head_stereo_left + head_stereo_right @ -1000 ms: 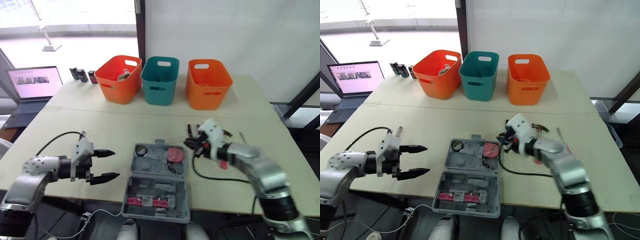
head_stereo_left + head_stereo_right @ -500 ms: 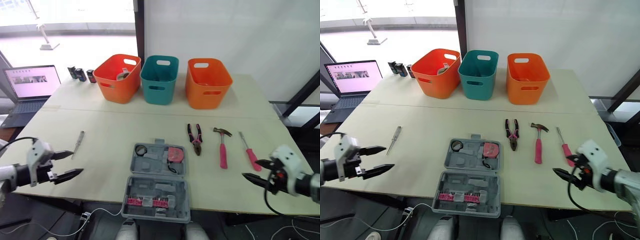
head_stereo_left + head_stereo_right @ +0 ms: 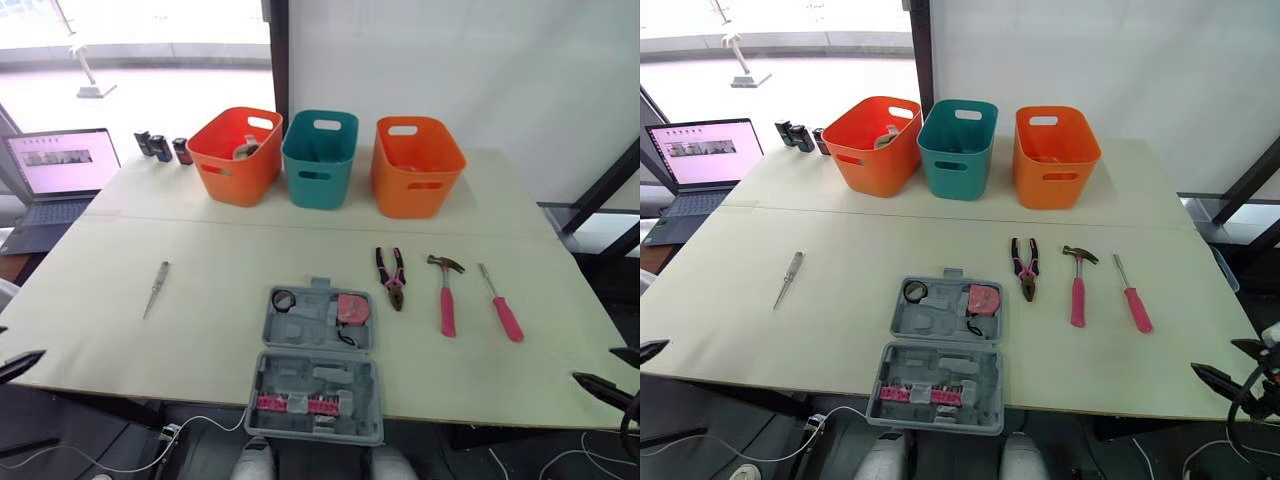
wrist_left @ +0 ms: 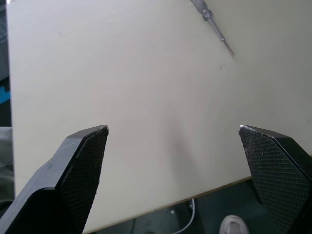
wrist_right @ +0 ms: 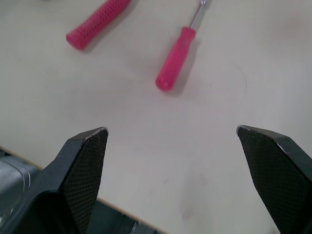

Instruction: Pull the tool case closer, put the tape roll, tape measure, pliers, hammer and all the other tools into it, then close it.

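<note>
Black, wedge-shaped fingers (image 4: 80,168) with diamond-knurled pads (image 5: 83,178), tapering to pale-edged tips, are seen on the left pincer (image 4: 173,129) and right pincer (image 5: 170,129)

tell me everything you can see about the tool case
The tool case is grey and plastic-looking, lying open and flat at the front edge of the table, about mid-width. Its far half holds a small black tape roll and a pinkish-red tape measure in moulded recesses. The near half carries a row of pink pieces.
</note>
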Motion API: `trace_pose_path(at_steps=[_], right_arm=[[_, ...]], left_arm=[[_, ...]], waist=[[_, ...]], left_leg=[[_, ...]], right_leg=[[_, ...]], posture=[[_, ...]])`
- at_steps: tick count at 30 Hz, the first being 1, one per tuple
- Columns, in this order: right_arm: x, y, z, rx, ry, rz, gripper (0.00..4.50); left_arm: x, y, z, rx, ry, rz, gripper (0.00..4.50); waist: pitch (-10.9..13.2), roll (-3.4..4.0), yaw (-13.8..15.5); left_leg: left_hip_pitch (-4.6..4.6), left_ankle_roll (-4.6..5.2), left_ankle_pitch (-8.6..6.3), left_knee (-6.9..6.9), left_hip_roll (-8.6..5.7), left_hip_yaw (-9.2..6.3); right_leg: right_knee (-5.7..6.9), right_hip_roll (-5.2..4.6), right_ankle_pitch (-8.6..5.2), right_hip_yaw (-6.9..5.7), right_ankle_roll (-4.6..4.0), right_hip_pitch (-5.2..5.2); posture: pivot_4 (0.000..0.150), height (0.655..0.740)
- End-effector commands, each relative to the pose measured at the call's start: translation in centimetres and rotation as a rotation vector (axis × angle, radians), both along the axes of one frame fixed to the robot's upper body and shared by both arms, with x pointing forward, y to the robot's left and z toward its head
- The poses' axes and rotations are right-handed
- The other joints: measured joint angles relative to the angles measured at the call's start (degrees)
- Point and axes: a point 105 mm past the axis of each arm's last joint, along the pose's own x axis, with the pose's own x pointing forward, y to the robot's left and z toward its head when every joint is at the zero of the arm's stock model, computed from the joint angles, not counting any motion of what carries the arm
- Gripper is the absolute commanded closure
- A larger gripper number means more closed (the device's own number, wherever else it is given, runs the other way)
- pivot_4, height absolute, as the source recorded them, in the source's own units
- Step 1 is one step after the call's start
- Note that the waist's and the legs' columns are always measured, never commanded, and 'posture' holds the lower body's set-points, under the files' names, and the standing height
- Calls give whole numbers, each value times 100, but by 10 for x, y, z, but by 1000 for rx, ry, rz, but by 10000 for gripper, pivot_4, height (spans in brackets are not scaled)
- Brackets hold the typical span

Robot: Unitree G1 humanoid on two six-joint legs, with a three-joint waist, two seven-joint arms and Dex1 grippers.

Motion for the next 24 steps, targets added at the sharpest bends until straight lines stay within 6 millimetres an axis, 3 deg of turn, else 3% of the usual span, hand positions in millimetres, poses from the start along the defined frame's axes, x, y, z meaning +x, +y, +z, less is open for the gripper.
trace_pose_path(at_steps=[1, 5, 6, 8, 13, 15, 19, 24], right_arm=[[4, 2, 7, -19, -25, 17, 389], [3, 11, 3, -16, -20, 30, 389], [6, 23, 6, 6, -36, 47, 389], [12, 54, 11, 50, -72, 87, 389], [29, 130, 11, 174, -113, 114, 389], [38, 147, 9, 198, -127, 72, 389], [73, 185, -7, 203, -174, -102, 389], [106, 210, -17, 209, -186, -212, 389]], left_arm=[[2, 3, 9, 28, -19, -11, 0], [14, -11, 3, -2, -38, -65, 0], [19, -20, -1, -17, -39, -97, 0], [28, -43, -9, -58, -43, -176, 0], [43, -125, -23, -173, -57, -405, 0], [45, -147, -23, -194, -77, -451, 0], [48, -202, -14, -262, -159, -589, 0], [37, -238, -9, -292, -182, -734, 0]], waist=[[-1, 2, 5], [0, 2, 23], [-1, 5, 28], [-2, 6, 32], [-4, -7, 11], [-8, -16, 14], [-12, -19, 28], [-10, -11, 22]], left_leg=[[0, 3, 2, -6, 0, -1], [0, 19, 12, -17, 1, -1], [0, 18, 12, -17, 1, 0], [1, 18, 13, -15, 1, -1], [1, 14, 16, 3, 4, -1], [0, 14, 17, 13, 6, -2], [1, 14, 19, 15, 6, -5], [-17, 17, 20, 9, 5, -7]], right_leg=[[3, 1, 0, 0, 2, -2], [8, 3, -2, -1, 7, 16], [8, 3, -2, -1, 7, 17], [10, 3, -1, -1, 8, 21], [20, 4, 3, 0, 7, 28], [20, 7, 10, 0, 6, 29], [20, 9, 14, 1, 1, 26], [18, 12, 14, 1, 4, 14]], posture=[[1500, 7400], [1500, 7400], [1500, 7400], [1500, 7400], [1500, 7400], [1500, 7400], [1500, 7400], [1500, 7400]])
